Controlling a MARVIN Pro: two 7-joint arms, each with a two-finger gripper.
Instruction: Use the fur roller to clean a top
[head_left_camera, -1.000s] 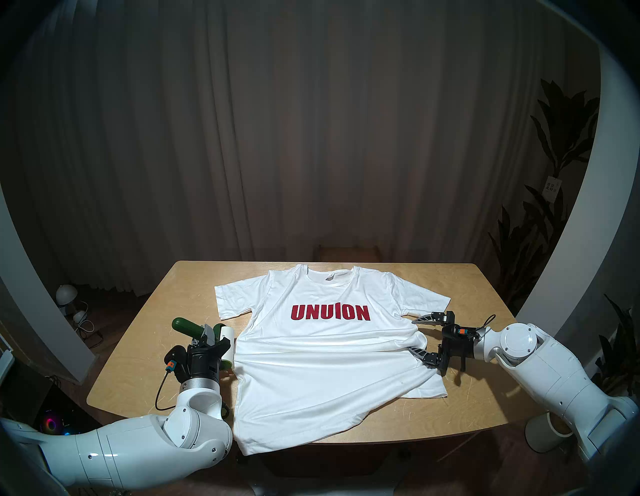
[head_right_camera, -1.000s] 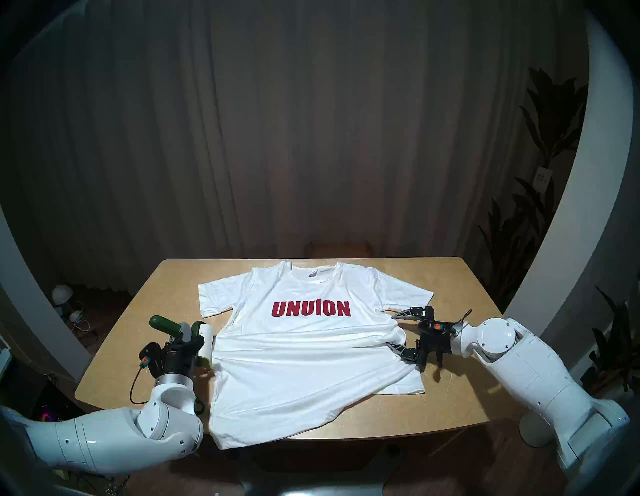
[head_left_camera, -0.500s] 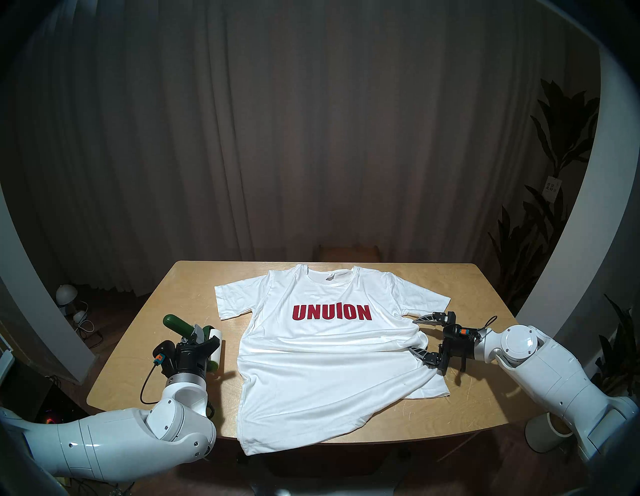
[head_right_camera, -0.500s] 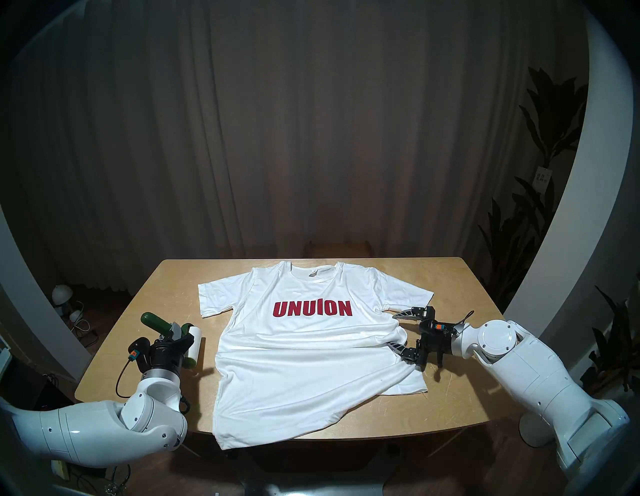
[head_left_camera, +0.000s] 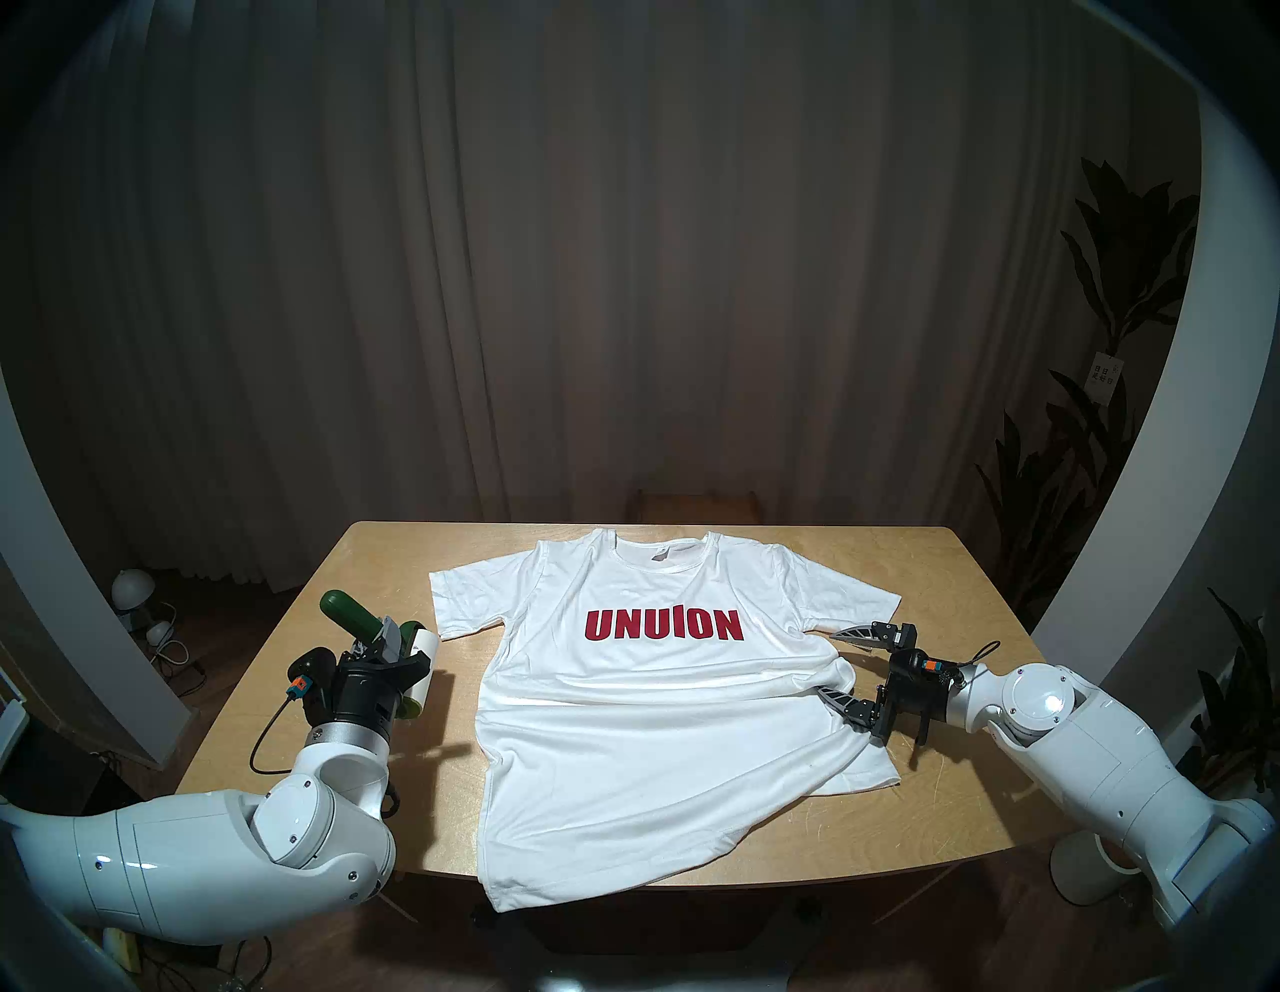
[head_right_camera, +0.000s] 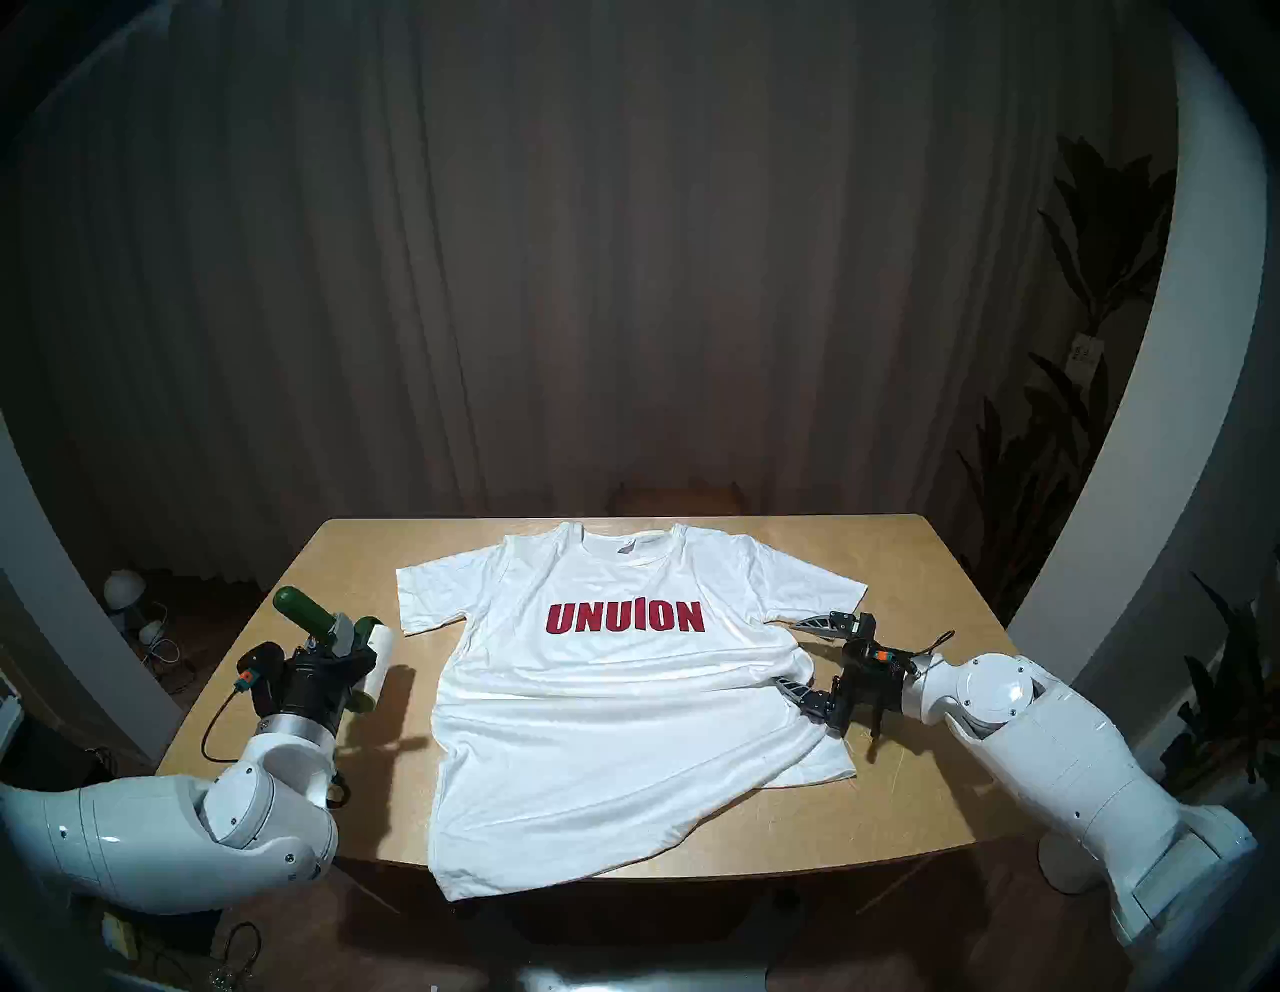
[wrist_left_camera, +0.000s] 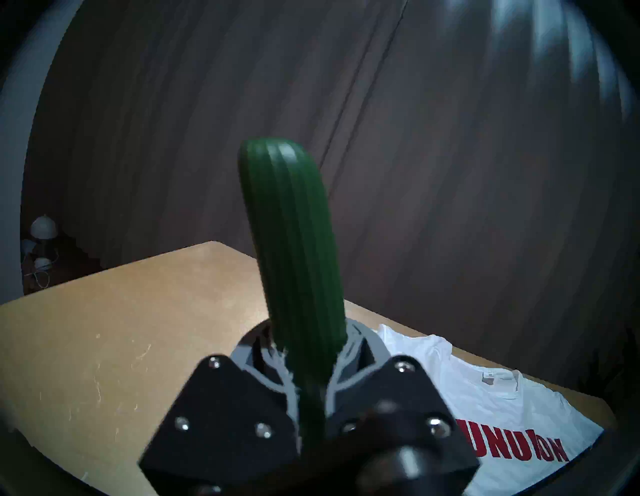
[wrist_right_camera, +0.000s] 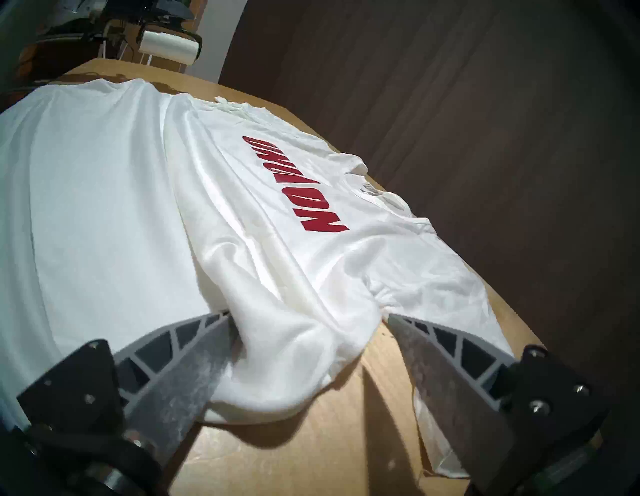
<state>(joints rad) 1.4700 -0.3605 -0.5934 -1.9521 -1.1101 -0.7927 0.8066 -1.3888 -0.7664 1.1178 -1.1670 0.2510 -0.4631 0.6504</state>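
Since a second ago the left gripper (head_left_camera: 393, 641) has drawn away from the shirt's side toward the table's left edge and risen a little, carrying the dark green plastic-handled lint roller with its white cylindrical sticky roll (head_left_camera: 421, 665) with it; bare wood now shows between the roll and the cloth, where before the roll sat just against the hem side. Its fingers are clamped nearly closed on the roller's neck, the ribbed green handle (wrist_left_camera: 291, 242) standing up out of them in the left wrist view. The large white short-sleeved T-shirt with red "UNUION" lettering (head_left_camera: 665, 693) lies face up on the light wooden table (head_left_camera: 291, 693), collar at the far side, its bottom hem hanging over the near edge, with folds running across the middle. The right gripper (head_left_camera: 841, 665) sits at the shirt's right side below the sleeve, unmoved, its grey ribbed fingers (wrist_right_camera: 187, 350) spread apart, a bunched fold of the white cloth lying between them; one finger touches the fabric, but nothing is pinched.
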